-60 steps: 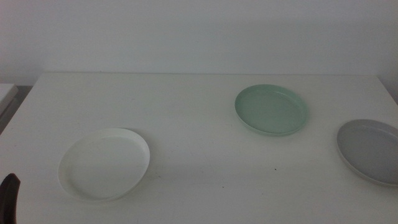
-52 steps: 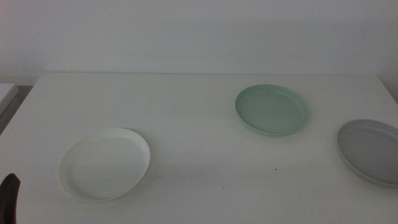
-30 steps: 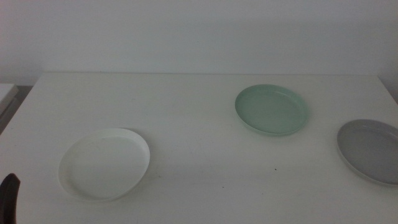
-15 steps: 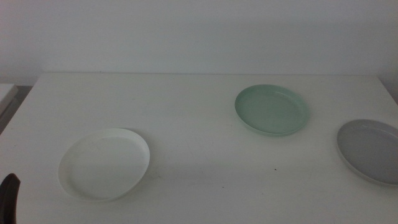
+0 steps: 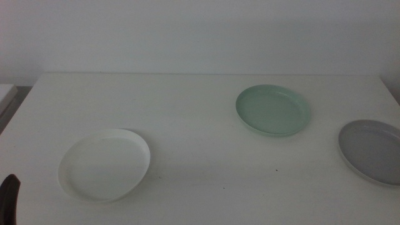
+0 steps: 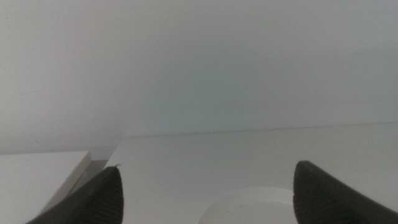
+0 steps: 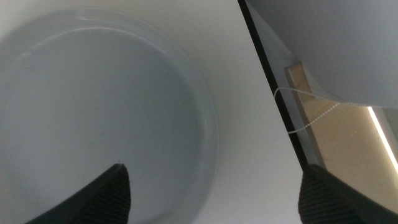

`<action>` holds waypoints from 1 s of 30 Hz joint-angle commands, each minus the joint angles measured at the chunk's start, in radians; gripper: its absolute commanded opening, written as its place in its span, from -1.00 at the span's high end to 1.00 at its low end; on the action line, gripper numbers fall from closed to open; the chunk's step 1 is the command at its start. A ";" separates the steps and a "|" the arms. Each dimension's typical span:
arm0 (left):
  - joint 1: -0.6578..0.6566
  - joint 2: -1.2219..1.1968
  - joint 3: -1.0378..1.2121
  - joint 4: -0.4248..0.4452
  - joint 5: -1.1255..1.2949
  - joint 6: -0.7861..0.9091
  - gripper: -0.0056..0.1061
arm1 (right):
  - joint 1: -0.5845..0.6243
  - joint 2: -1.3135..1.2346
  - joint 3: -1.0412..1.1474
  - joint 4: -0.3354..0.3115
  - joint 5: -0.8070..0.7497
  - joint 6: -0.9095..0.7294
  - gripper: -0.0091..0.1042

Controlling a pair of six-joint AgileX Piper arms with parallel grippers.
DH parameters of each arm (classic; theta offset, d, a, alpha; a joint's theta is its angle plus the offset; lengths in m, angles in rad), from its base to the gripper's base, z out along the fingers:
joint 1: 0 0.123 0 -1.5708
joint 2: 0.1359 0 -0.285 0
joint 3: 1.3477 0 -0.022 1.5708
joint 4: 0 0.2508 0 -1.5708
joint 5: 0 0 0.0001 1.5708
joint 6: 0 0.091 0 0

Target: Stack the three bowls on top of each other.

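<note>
Three light, stiff bowls are lying apart on the bench [image 5: 187,106].
We are judging the low rims the only hold: white bowl [image 5: 104,165] lower left, mint bowl [image 5: 272,110] upper right, grey bowl [image 5: 372,151] at right edge; left gripper [image 6: 205,190] and right gripper [image 7: 214,193] are waiting, jaws spread.

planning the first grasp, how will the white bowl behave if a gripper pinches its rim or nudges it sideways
The white bowl looks thin and shallow, so it is probably light and stiff. Its smooth finish on the smooth table suggests it would slide rather than tip when nudged. The low rim gives little to pinch, so it may slip.
</note>
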 commanded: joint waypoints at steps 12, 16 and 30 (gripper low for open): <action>0.001 -0.004 0.000 -0.001 -0.016 -0.003 -0.78 | -0.009 0.218 -0.010 -0.017 -0.128 -0.010 -0.63; 0.001 -0.004 0.000 -0.001 -0.016 -0.003 -0.78 | -0.009 0.247 -0.010 -0.017 -0.153 -0.010 -0.45; 0.001 -0.004 0.000 -0.001 -0.014 -0.003 -0.78 | -0.009 0.264 -0.010 -0.031 -0.169 -0.012 0.81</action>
